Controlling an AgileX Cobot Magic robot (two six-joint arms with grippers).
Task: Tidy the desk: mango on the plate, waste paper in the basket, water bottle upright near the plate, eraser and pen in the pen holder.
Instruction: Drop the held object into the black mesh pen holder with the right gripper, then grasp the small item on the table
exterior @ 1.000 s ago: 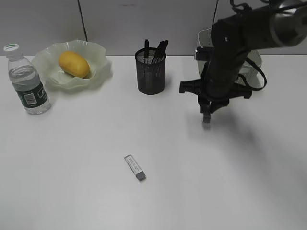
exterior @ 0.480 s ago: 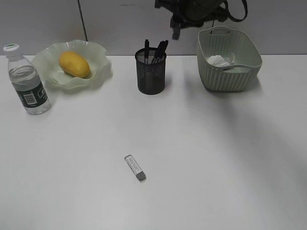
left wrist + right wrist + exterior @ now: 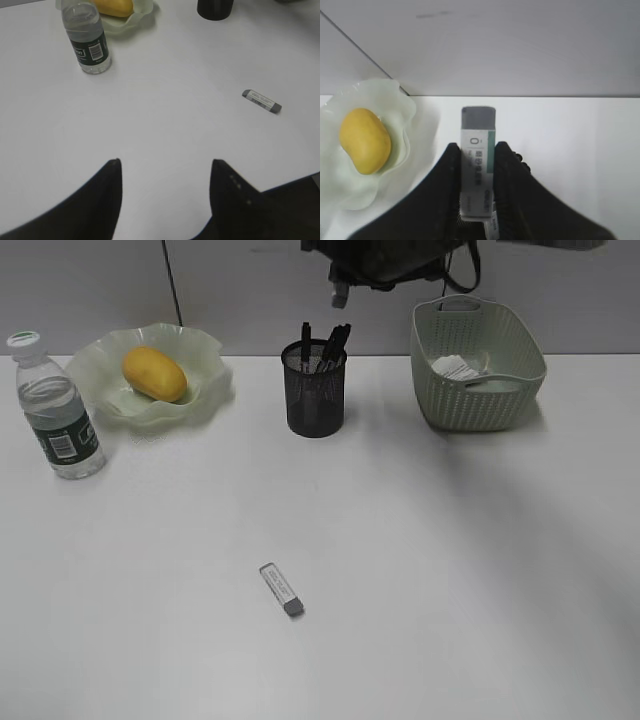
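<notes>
the water bottle (image 3: 55,410) is seen upright at the far left, just beside the plate (image 3: 205,390), in which the mango (image 3: 154,374) is held. the left gripper (image 3: 165,172) is seen with its jaws parted over bare desk (image 3: 450,570), and nothing is gripped. a second eraser (image 3: 281,589) is left flat on open tabletop, with free room all round it. at centre, the pen holder (image 3: 314,390) is crowded with pens, so an eraser (image 3: 478,150) dropped in could be caught on them or bounced off the rim. that eraser is pinched upright, by its upper part only, in the right gripper (image 3: 478,165), raised above the holder; a slip is judged possible. at right, the waste paper (image 3: 458,367) is contained in the basket (image 3: 480,390).
</notes>
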